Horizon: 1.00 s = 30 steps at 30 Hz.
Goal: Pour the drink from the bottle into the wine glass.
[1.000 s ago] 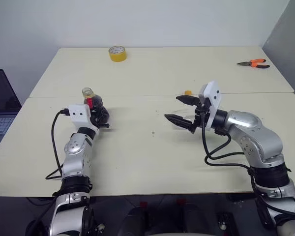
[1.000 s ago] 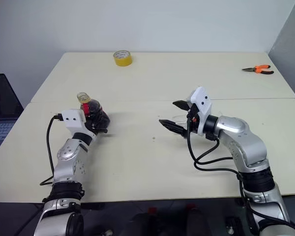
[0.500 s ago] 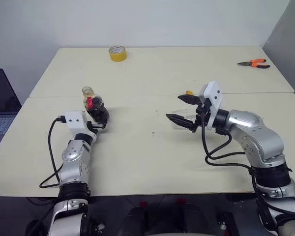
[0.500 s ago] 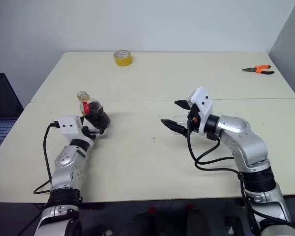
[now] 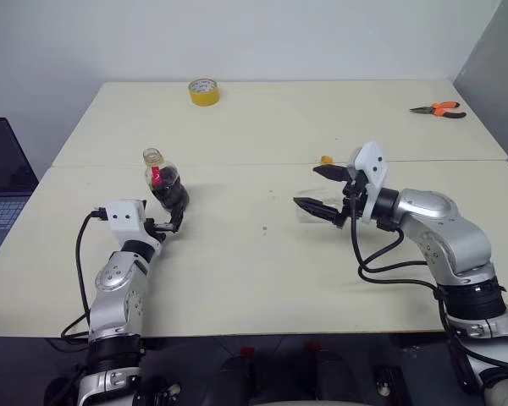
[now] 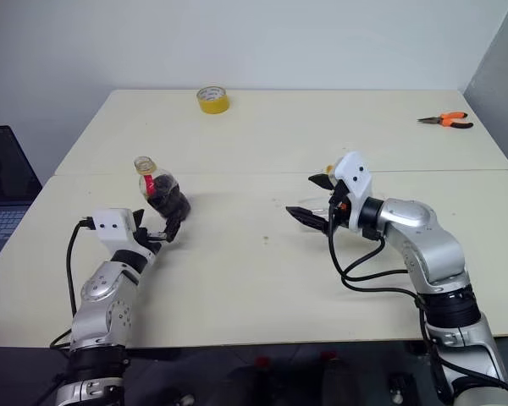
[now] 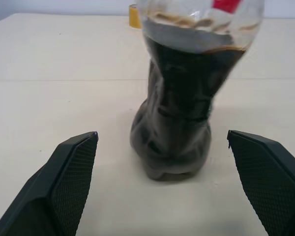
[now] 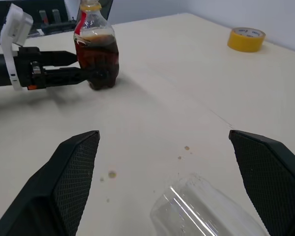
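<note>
Nearest the viewer, a broad bare stretch of the cream table (image 5: 262, 279) runs between the two arms, with free room along the front edge. On the left, the left gripper (image 5: 171, 222) has its two black fingers spread wide, and the bottle (image 5: 163, 182) stands upright just past the fingertips, apart from them, with dark drink (image 7: 179, 108) reaching almost to its shoulder. On the right, the right gripper (image 5: 323, 190) hovers with fingers spread, and the wine glass (image 8: 206, 214) lies on its side on the table below and between them, untouched. Behind that, a seam crosses the table. At the far edge, well apart, sit a yellow tape roll (image 5: 202, 91) and orange pliers (image 5: 438, 109).
</note>
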Each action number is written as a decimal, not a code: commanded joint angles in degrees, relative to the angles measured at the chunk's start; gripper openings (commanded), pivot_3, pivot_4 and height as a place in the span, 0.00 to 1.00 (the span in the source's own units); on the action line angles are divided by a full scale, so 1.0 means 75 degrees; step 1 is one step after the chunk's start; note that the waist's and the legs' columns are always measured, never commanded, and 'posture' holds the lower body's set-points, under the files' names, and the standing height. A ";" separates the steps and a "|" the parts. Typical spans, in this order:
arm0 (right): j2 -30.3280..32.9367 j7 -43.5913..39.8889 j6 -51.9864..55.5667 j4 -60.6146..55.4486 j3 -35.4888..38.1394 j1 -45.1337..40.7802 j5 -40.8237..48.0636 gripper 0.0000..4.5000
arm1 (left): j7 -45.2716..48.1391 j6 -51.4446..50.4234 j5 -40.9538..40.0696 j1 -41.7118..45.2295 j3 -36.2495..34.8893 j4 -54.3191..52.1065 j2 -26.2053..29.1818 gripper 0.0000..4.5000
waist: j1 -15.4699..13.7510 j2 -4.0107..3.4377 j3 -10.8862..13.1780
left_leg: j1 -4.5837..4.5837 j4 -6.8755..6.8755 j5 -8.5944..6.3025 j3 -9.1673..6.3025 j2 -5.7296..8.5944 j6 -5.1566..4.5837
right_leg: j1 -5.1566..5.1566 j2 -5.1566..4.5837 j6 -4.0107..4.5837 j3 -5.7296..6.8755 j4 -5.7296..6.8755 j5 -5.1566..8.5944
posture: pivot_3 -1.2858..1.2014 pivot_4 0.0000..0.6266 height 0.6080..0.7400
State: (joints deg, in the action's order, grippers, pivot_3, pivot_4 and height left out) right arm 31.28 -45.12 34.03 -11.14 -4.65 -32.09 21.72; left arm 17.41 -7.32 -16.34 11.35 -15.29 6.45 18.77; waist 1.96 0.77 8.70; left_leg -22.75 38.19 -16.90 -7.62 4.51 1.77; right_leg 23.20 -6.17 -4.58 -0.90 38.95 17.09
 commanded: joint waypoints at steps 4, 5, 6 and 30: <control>0.0954 -0.0721 -0.0198 0.0156 0.0072 -0.0343 -0.0196 1.00 | 0.0324 -0.0637 -0.0271 -0.0695 -0.0185 -0.1374 0.0403 0.99 | -0.0008 0.0000 0.0000 | 0.0001 -0.0003 0.0000 0.0000 -0.0004 0.0000 | 0.0000 0.0003 0.0000 -0.0001 -0.0001 0.0000 | 0.52 0.24 1.00; 0.1102 -0.0859 -0.0207 0.0299 0.0054 -0.0470 -0.0231 1.00 | 0.0442 -0.0829 -0.0402 -0.0846 -0.0268 -0.1579 0.0520 0.99 | -0.0008 0.0000 0.0000 | 0.0001 -0.0003 0.0000 0.0001 -0.0004 0.0000 | 0.0001 0.0003 0.0000 -0.0001 -0.0001 0.0000 | 0.52 0.24 1.00; 0.1189 -0.0957 -0.0210 0.0411 0.0055 -0.0559 -0.0245 1.00 | 0.0516 -0.0973 -0.0495 -0.0949 -0.0313 -0.1729 0.0600 0.99 | -0.0008 -0.0001 0.0000 | 0.0001 -0.0003 0.0000 0.0002 -0.0004 0.0000 | 0.0001 0.0003 0.0000 -0.0002 -0.0001 0.0000 | 0.52 0.24 1.00; 0.1815 -0.2990 -0.2355 0.4547 -0.2759 -0.2899 -0.4184 1.00 | 0.1870 -0.2842 -0.0544 -0.1111 0.2840 -0.4245 0.1064 0.99 | -0.0008 -0.0001 0.0002 | -0.0004 -0.0009 0.0000 0.0021 -0.0010 0.0000 | 0.0003 0.0002 0.0001 -0.0008 -0.0014 0.0000 | 0.52 0.24 1.00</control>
State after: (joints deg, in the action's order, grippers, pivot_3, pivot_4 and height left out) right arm 45.01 -66.75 17.86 22.89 -25.47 -51.85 -8.37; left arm 31.75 -29.45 -20.86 2.74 5.96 -23.82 27.11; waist 1.90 0.76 8.72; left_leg -22.78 38.13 -16.90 -7.46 4.44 1.77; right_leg 23.22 -6.16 -4.57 -0.98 38.84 17.09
